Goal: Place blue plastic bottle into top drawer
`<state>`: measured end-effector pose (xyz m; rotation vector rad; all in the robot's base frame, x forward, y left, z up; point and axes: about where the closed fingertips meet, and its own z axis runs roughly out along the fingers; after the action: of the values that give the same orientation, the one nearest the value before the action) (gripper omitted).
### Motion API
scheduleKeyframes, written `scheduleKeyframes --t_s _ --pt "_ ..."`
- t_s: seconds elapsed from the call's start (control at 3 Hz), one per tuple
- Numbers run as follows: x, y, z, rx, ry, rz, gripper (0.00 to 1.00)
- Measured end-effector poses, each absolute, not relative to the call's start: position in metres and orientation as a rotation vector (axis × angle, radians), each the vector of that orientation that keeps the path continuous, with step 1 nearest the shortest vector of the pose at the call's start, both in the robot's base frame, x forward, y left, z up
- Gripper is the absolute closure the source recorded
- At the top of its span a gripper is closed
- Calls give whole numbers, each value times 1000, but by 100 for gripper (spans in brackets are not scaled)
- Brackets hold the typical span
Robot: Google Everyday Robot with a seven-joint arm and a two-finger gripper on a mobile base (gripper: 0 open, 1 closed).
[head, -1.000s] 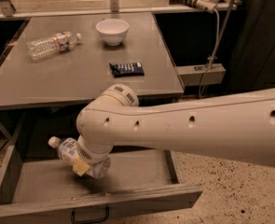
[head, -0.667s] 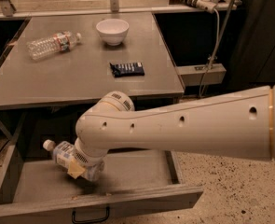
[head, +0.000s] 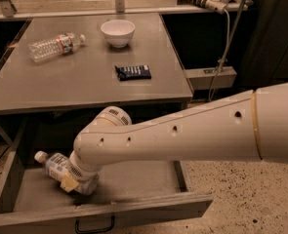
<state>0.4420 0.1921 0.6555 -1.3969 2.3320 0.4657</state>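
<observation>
Gripper [head: 78, 184] sits low inside the open top drawer [head: 148, 209], clamped on the blue plastic bottle [head: 54, 164], which lies tilted with its cap toward the drawer's back left. Placing looks nearly done; the next move calls for letting go and lifting out without dragging the bottle. On the table [head: 85, 87] above: one clear red-labelled bottle [head: 53, 45], one white bowl [head: 117, 32], one dark snack packet [head: 133, 72].

A clear bottle [head: 53, 47] is laid on its side at the far left of the grey table [head: 85, 89], a white bowl [head: 117, 32] at top centre, a dark packet [head: 133, 72] below it. The gripper [head: 75, 183] is positioned in the drawer [head: 133, 179], lower left of the frame.
</observation>
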Motion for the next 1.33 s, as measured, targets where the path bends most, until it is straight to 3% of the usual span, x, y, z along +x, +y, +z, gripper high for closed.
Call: scheduleKeyframes --t_s 0.67,1.33 --pt "437 206 641 -1408 2334 496 100" --pt "456 187 624 -1403 2375 425 100"
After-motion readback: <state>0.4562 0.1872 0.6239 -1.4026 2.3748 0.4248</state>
